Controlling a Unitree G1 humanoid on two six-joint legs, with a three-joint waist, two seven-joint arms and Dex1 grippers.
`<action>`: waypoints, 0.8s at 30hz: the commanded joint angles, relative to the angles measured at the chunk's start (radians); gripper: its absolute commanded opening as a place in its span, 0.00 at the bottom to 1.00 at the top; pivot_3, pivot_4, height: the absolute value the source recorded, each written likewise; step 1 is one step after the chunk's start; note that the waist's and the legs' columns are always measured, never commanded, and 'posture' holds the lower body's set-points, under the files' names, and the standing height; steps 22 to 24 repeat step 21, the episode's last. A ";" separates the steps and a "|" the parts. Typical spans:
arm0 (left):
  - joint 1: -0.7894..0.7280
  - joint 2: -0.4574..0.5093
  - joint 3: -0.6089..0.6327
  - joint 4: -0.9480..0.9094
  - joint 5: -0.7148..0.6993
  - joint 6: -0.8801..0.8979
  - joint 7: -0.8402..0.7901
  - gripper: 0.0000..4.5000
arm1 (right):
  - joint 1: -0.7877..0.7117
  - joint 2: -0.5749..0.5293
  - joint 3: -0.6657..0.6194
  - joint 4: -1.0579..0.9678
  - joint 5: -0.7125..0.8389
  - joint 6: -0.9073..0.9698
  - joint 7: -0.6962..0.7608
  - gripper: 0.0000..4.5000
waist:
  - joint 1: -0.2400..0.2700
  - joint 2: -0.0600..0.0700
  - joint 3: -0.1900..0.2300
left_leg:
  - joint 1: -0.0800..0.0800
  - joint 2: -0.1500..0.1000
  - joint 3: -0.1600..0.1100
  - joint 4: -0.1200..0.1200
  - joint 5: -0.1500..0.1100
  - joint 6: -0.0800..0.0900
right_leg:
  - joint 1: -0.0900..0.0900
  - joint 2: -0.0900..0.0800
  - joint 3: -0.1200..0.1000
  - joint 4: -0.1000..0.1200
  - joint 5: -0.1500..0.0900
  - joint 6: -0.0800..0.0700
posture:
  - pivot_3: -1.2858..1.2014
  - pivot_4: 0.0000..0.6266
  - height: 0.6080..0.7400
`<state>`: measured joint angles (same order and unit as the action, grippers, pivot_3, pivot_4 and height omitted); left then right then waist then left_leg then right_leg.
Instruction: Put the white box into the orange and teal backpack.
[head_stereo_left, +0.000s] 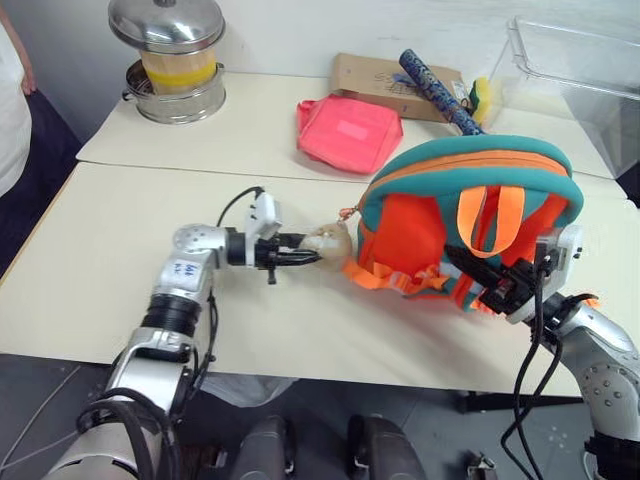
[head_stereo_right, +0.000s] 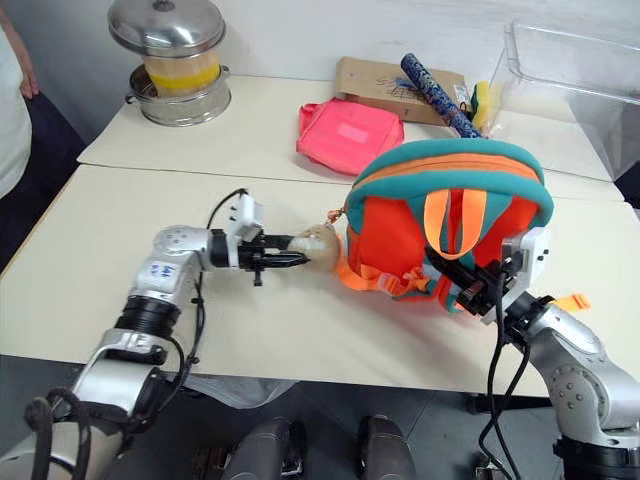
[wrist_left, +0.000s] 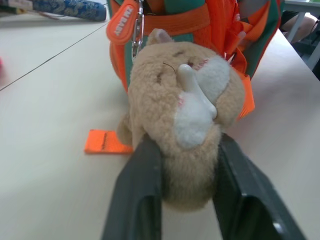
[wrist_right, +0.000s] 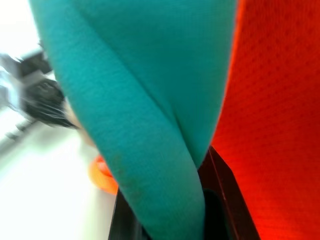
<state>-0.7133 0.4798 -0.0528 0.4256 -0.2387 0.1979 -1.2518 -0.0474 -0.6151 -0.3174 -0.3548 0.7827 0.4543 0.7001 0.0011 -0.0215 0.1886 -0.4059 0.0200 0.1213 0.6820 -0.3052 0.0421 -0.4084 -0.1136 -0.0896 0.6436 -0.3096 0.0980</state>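
Holding the orange and teal backpack (head_stereo_left: 470, 225) from both sides, we keep it standing on the near table (head_stereo_left: 100, 290), probably to zip it shut. Our right gripper (head_stereo_left: 478, 283) pinches a fold of the teal fabric at the bag's lower right; the wrist view shows that fold caught between the nearly closed fingers. Our left gripper (wrist_left: 182, 175) has its two fingers set around the tan plush animal head (wrist_left: 185, 110) at the bag's left lower corner, spread to the toy's width and touching it on both sides. Whether this is a firm squeeze we cannot tell. Beyond, the pink pouch (head_stereo_left: 348, 131), cardboard box (head_stereo_left: 385, 82), patterned roll (head_stereo_left: 440, 90), clear bin (head_stereo_left: 590, 80) and steel steamer (head_stereo_left: 175, 60) are in view. We cannot locate the white box, so we judge it may already be inside.
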 joint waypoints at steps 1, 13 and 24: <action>0.116 0.093 0.035 -0.128 -0.042 0.077 -0.037 0.59 | 0.050 -0.082 -0.040 -0.014 -0.071 -0.084 0.120 0.29 | -0.005 0.001 -0.001 | 0.000 0.000 0.000 0.000 0.000 0.000 | 0.000 0.000 0.000 0.000 0.000 0.000 | 0.52 0.24 1.00; 0.584 0.319 0.258 -0.421 -0.043 -0.091 0.045 1.00 | 0.355 -0.292 -0.305 0.246 -0.181 -0.334 0.587 0.75 | 0.000 0.002 0.000 | 0.018 0.001 -0.005 -0.007 -0.007 -0.001 | 0.022 -0.003 0.007 -0.018 0.000 0.000 | 0.52 0.24 1.00; 0.673 0.314 0.291 -0.510 -0.078 -0.080 0.124 1.00 | 0.139 -0.278 -0.189 0.606 -0.373 -0.767 0.652 0.99 | -0.006 0.004 -0.001 | 0.020 0.000 -0.004 -0.018 -0.004 -0.010 | 0.018 -0.005 0.008 -0.020 -0.001 -0.002 | 0.52 0.24 1.00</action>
